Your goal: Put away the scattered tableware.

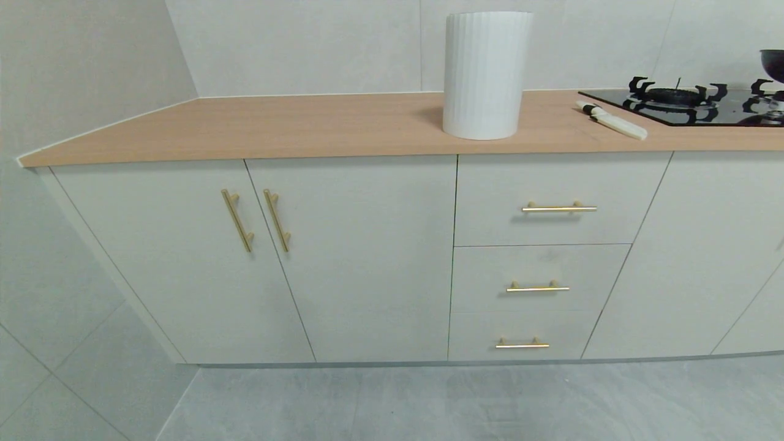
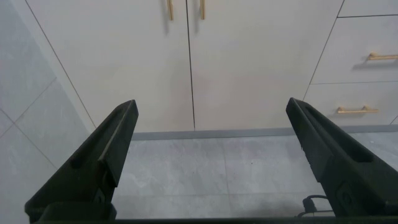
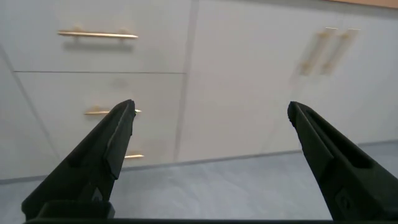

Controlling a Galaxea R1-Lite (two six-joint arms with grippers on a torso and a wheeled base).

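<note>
**Both claws apart and empty, low in front of the cabinet fronts**

Left claw (image 2: 211, 106): fingers spread wide with nothing between them. It is held low and pointed at the foot of the two-door cabinet (image 2: 249, 62), above the grey tiled floor (image 2: 217, 174). Right claw (image 3: 210, 106): also spread wide with nothing held. It is low too and faces the drawers (image 3: 62, 87) and the doors beside them.

The left wrist view takes in the lower ends of the two door handles (image 2: 169, 9), plus two drawer handles off to the side. The right wrist view has three drawer handles closer up, with the door handles farther off and soft.

The head view adds the desk (image 1: 275, 125), a wooden top running along the tiled wall. A white ribbed cylinder (image 1: 485, 73) stands upright on it. The white utensil (image 1: 611, 120) lies flat on the desk between the cylinder and the black hob (image 1: 692, 107), just beside the hob's near corner and well apart from both claws. I can't tell what kind of utensil it is. A dark vessel (image 1: 773, 61) sits at the far edge over the hob.

Below the desk all doors and all three drawers are closed.
</note>
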